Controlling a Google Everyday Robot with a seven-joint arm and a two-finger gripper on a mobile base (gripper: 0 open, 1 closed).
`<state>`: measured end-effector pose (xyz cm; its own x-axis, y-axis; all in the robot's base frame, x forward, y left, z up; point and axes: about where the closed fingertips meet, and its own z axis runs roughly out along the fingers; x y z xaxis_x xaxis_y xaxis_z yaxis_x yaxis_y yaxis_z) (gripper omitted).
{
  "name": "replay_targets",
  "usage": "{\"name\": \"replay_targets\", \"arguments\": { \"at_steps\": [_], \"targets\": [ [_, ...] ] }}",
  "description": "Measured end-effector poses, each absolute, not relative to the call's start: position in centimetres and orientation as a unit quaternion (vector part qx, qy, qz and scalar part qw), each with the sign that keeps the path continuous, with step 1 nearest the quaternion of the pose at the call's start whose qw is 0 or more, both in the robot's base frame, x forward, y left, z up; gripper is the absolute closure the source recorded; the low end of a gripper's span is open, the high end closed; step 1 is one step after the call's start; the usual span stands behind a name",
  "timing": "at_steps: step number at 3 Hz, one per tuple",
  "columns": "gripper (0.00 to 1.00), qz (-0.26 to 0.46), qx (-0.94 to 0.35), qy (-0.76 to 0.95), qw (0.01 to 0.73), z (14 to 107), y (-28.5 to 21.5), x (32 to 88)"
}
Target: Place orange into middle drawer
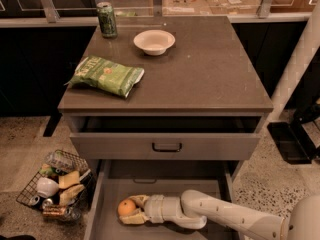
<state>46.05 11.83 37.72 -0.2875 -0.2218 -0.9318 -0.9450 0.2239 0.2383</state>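
No legible text on chip bag (106, 76) or can (106, 19)

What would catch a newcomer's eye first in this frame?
The white arm reaches into the open middle drawer at the bottom of the view, its claw closed around the orange near the drawer's left side. On the cabinet top sit a green chip bag, a white bowl and a green can.
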Motion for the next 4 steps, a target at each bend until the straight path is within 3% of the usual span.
{"name": "replay_targets", "arguments": {
  "at_steps": [1, 4],
  "targets": [
    [0.85, 0.441, -0.438, 0.671, 0.405, 37.51, 11.88, 45.88],
    [0.15, 0.444, -0.439, 0.669, 0.404, 37.55, 12.31, 45.65]
  ]
}}
